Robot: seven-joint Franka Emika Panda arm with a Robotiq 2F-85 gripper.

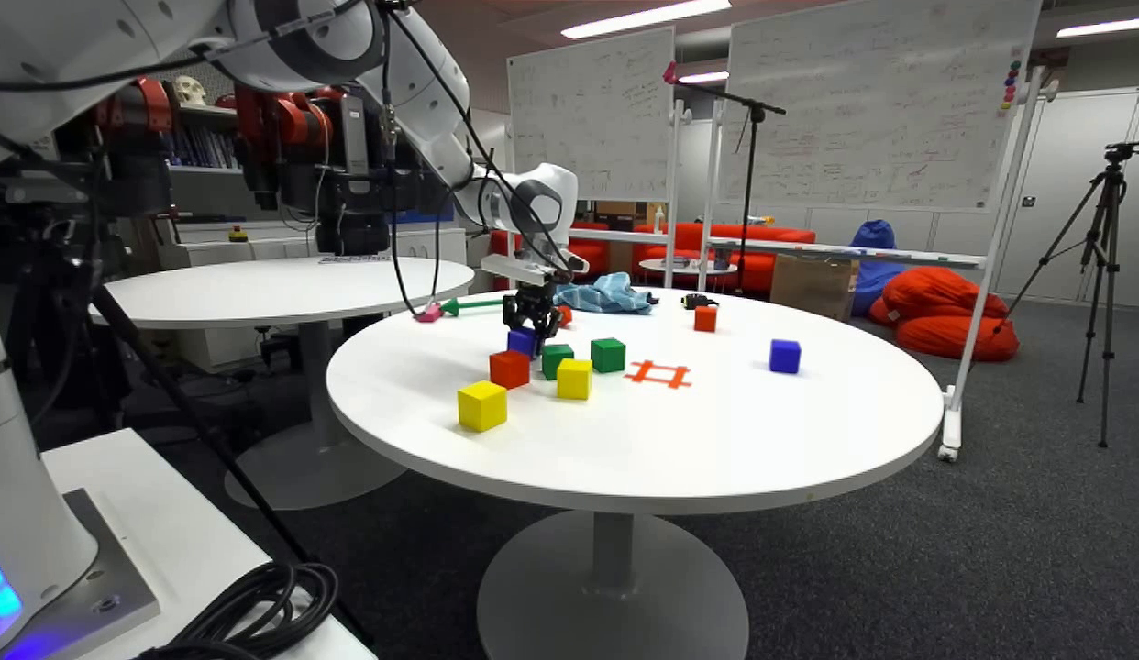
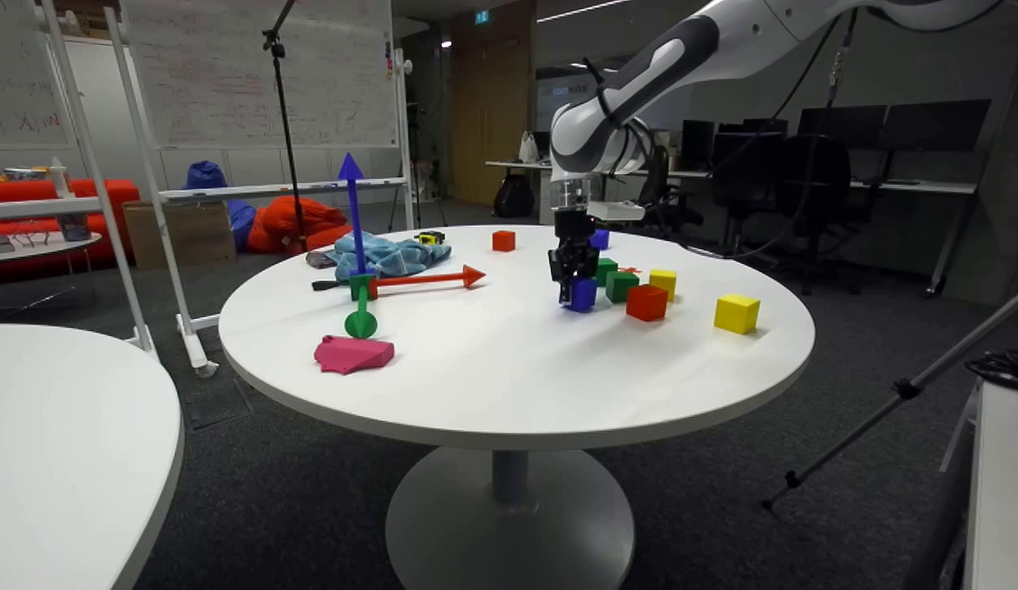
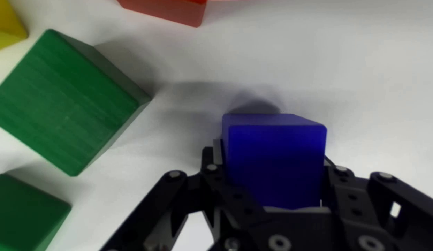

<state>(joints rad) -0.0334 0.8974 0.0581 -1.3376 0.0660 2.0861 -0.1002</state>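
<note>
Blue cube (image 3: 276, 164) gripped by pincer (image 3: 272, 157), jaws at cube width; left and right faces pinched, likely for balance. Nearest green cube (image 3: 65, 104) apart, left in wrist view.

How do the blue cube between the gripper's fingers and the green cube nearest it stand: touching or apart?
Apart. The wrist view shows shadowed white tabletop between the blue cube and the nearest corner of the green cube.
</note>
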